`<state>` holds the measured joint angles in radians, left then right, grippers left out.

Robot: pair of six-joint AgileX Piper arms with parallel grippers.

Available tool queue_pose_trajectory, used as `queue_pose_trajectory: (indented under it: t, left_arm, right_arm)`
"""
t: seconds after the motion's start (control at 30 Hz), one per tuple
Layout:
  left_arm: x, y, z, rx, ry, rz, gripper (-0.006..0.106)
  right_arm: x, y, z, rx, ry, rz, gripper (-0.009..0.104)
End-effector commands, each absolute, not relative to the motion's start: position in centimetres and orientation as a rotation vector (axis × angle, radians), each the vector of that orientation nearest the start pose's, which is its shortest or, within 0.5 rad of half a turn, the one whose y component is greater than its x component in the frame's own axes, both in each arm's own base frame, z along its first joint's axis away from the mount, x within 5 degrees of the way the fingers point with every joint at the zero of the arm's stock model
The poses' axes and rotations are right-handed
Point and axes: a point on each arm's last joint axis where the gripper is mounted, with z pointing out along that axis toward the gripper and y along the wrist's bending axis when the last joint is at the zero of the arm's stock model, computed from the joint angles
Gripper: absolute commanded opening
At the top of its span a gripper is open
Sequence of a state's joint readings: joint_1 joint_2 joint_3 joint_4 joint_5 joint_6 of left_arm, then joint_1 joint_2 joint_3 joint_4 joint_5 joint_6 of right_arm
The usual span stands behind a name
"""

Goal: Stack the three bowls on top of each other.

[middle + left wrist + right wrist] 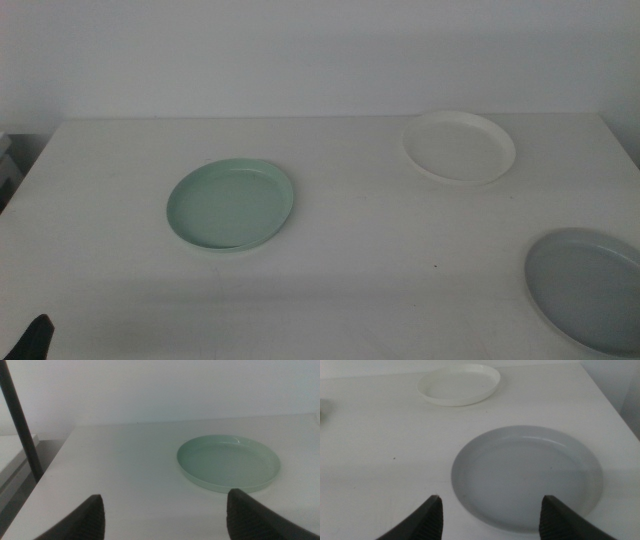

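Stacking has not begun: all three bowls lie apart on the desk [330, 280], none on another, so every lift and placement is left to do.

Nearest, the grey bowl [590, 287] sits at the desk's front right corner, partly cut off by the middle view's edge. The right gripper [490, 515] hovers low just in front of it, jaws partly open and empty, the near rim of the grey bowl [527, 477] lying between them. The judgement is that this arm is lined up to take that bowl first.

The left gripper [165, 517] waits over the front left corner, only a dark tip showing in the middle view [35, 338]; its jaws are also released and hold nothing, pointing toward the green bowl [228, 461].

The green bowl [231, 204] rests left of the desk's centre, well apart from the others.

Farthest, the white bowl [459, 146] lies near the back edge, toward the right, and shows beyond the grey one in the right wrist view [459, 383].
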<state>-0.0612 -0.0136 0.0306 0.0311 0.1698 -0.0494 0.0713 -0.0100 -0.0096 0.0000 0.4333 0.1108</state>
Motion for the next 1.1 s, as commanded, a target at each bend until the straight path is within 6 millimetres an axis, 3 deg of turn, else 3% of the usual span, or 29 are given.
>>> queue_pose_trajectory:
  t: [0.0,0.37,0.63,0.87,1.07]
  left_arm:
    - [5.5,-0.3,19.8,0.019,1.573,-0.073,0.080]
    - [5.5,-0.3,19.8,0.019,1.573,-0.073,0.080]
    - [5.5,-0.3,19.8,0.019,1.573,-0.073,0.080]
    - [5.5,-0.3,19.8,0.019,1.573,-0.073,0.080]
    - [5.5,-0.3,19.8,0.019,1.573,-0.073,0.080]
  right_arm:
    - [4.8,0.3,20.2,0.029,1.780,0.117,0.050]
    - [5.1,0.3,31.3,0.032,1.837,0.111,0.050]
    - [8.9,0.5,36.8,0.036,2.099,0.092,0.050]
    - [15.1,0.7,37.4,0.036,2.326,0.042,0.050]
    - [21.4,-0.5,35.5,0.101,2.500,-0.047,0.050]
